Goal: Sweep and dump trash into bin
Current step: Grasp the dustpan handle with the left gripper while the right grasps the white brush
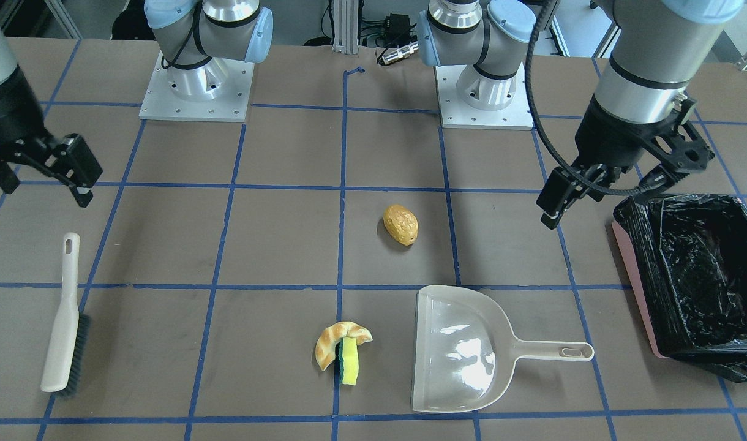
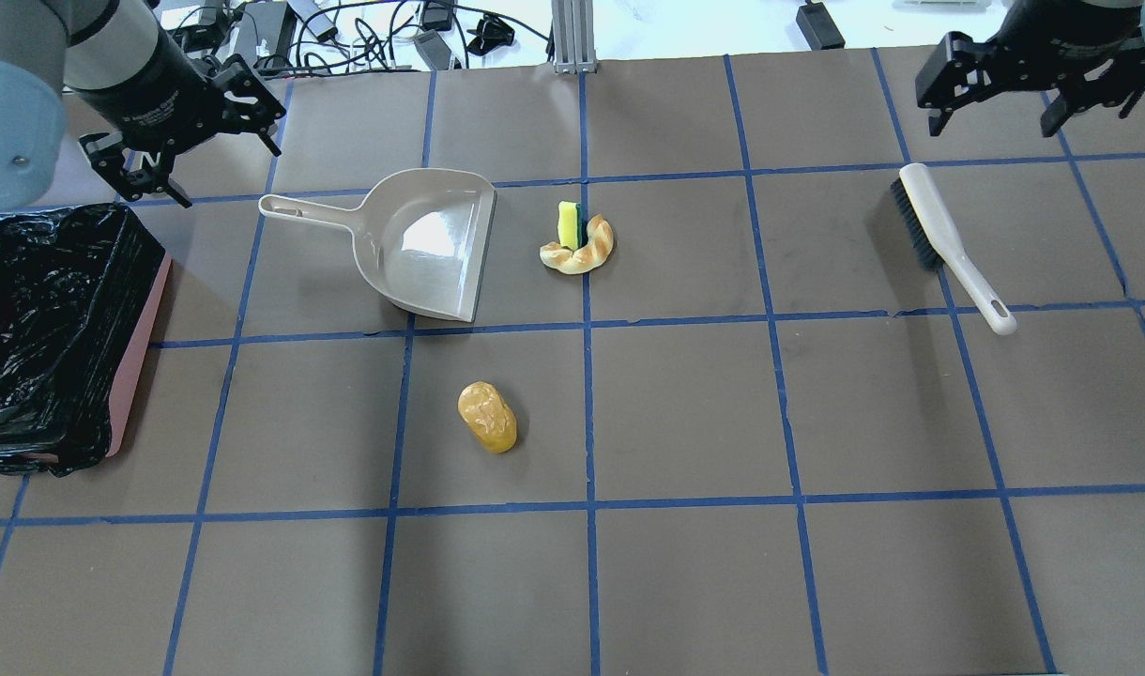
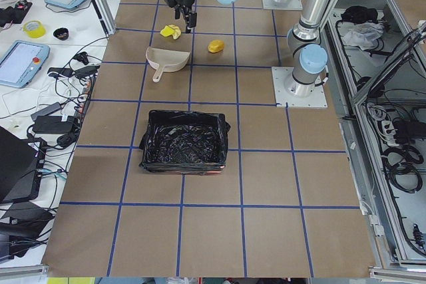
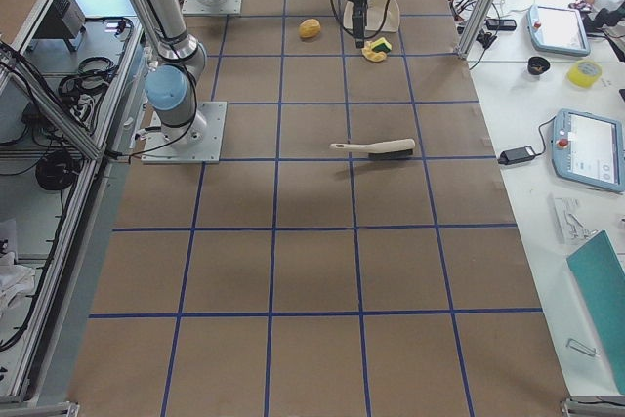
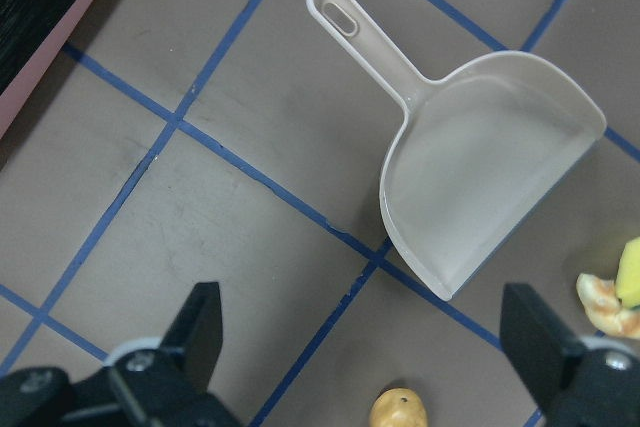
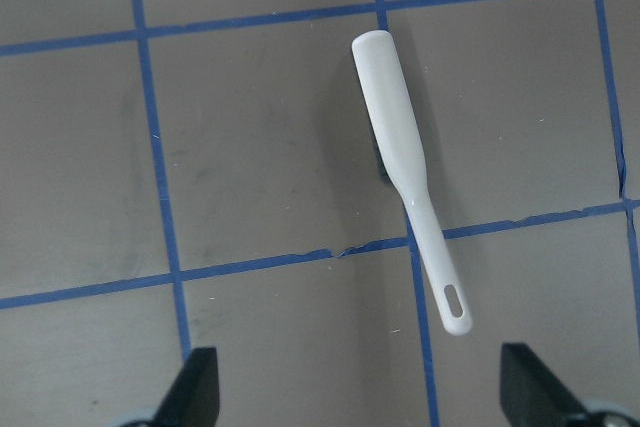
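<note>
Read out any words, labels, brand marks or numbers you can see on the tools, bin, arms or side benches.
No text is legible in any view.
Left end effector: faint pale print on its black body in the overhead view, too blurred to read.
Dustpan, brush, bin: no markings visible.
Tablet screens on the side bench: too small to read.
</note>
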